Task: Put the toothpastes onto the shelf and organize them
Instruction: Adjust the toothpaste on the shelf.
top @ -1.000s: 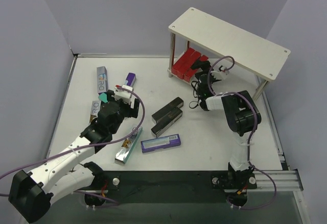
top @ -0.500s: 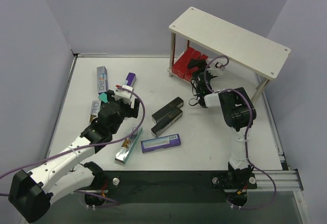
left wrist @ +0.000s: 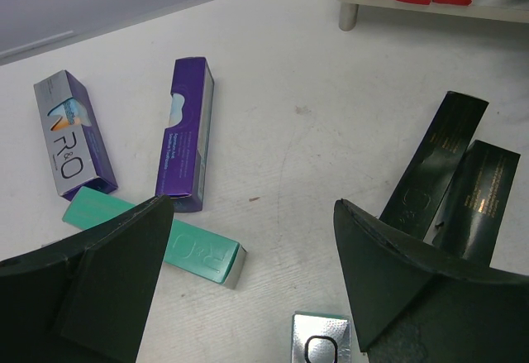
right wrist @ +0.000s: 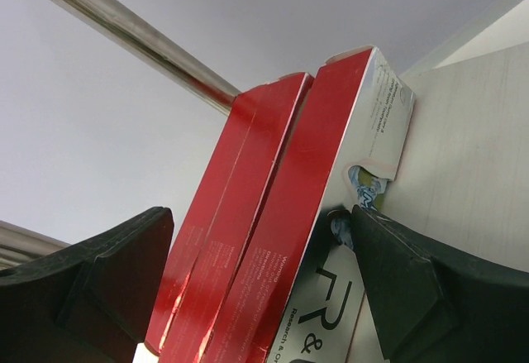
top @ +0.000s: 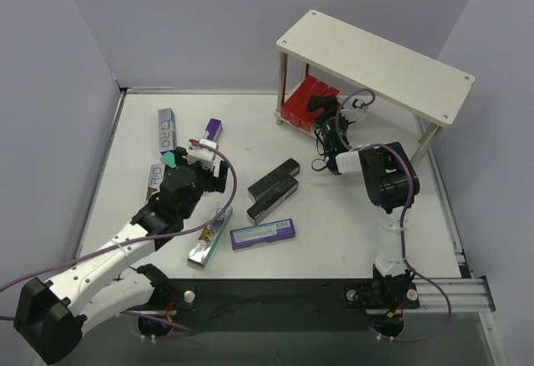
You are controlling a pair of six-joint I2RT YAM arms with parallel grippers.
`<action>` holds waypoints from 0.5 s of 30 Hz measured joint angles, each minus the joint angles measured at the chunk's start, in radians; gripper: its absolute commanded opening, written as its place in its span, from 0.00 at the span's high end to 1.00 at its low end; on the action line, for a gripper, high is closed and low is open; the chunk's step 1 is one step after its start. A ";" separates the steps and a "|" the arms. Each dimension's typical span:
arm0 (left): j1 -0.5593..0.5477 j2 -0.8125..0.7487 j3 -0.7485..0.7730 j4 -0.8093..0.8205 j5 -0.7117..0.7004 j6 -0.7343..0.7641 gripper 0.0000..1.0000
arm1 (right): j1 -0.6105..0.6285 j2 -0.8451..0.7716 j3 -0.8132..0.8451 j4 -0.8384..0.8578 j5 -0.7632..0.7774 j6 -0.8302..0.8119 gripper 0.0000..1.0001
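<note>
Fingers (right wrist: 99,280) of my right gripper (right wrist: 256,247), spread wide and clamping nothing, have edged closer under the shelf (top: 375,66) to the red toothpaste cartons (right wrist: 273,214) on its lower tier, so I judge that row nearly squared; my open left gripper (left wrist: 252,214) hovers over a purple carton (left wrist: 186,131) and black cartons (left wrist: 446,164).

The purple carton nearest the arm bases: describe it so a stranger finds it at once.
On the table, find the near edge's middle. The purple carton lies crosswise there, nearer than the black cartons. Its neighbours are black or silver.
</note>
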 measured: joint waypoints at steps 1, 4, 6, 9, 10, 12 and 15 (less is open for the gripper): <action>0.000 0.000 0.000 0.000 0.000 0.000 0.10 | -0.002 0.000 -0.002 0.001 0.000 -0.001 0.08; 0.000 0.000 0.000 0.000 0.000 0.000 0.10 | -0.003 -0.002 -0.023 0.017 -0.002 -0.003 0.07; 0.000 -0.001 0.000 0.000 0.000 0.000 0.10 | -0.003 -0.014 -0.043 0.026 -0.009 -0.003 0.05; 0.000 -0.001 0.000 0.001 0.000 0.000 0.10 | -0.003 -0.045 -0.087 0.026 -0.012 -0.003 0.05; -0.001 -0.001 0.000 0.001 0.001 0.000 0.10 | -0.003 -0.056 -0.103 0.025 -0.011 -0.003 0.04; 0.000 -0.001 0.000 0.002 0.001 0.000 0.10 | -0.003 -0.082 -0.136 0.024 -0.011 -0.003 0.04; 0.000 -0.001 -0.004 0.003 0.001 0.000 0.10 | -0.003 -0.116 -0.178 0.015 -0.007 -0.003 0.04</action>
